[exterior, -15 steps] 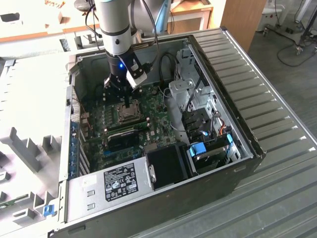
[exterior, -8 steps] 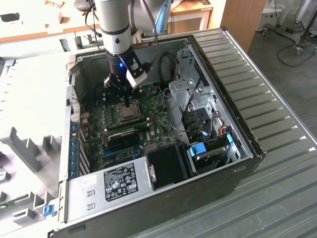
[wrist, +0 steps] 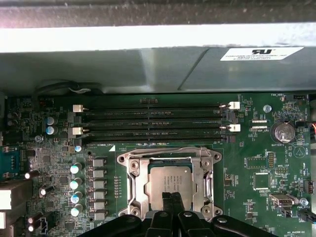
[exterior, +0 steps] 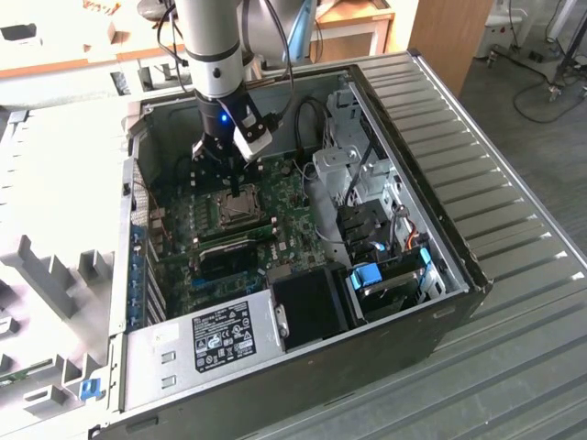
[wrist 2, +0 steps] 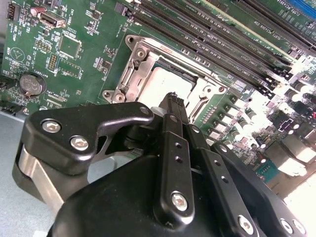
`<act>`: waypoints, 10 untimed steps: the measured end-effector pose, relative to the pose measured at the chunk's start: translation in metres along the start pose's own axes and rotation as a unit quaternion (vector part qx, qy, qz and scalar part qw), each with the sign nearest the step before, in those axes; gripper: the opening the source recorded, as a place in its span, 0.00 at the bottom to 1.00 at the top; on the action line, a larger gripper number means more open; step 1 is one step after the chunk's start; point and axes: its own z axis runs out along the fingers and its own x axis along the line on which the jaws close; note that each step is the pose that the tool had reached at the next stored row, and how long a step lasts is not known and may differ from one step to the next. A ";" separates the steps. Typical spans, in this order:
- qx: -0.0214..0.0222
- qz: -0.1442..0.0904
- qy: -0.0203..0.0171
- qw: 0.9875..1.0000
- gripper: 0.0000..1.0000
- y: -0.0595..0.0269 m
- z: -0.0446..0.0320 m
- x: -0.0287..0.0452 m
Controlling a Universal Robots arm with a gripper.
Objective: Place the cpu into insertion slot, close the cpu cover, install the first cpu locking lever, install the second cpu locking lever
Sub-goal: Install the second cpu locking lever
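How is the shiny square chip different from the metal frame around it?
The cpu is a solid, flat, silver-grey square; the cpu cover is a thin silvery frame with a big square hole in its middle. The cover is wider and has screws at its corners, while the chip's top is smooth. The chip shows through the cover's opening. Both are square, metal-looking and lie flat on the green circuit board, just past the gripper.

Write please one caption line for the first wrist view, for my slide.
Closed pincer over the cpu, seated under the cpu cover.
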 end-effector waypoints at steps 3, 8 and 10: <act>0.000 0.000 0.000 1.000 0.11 0.0000 0.0000 0.0000; 0.002 0.000 0.000 1.000 0.11 -0.0002 -0.0001 0.0000; 0.002 0.000 0.000 1.000 0.11 -0.0002 -0.0002 0.0000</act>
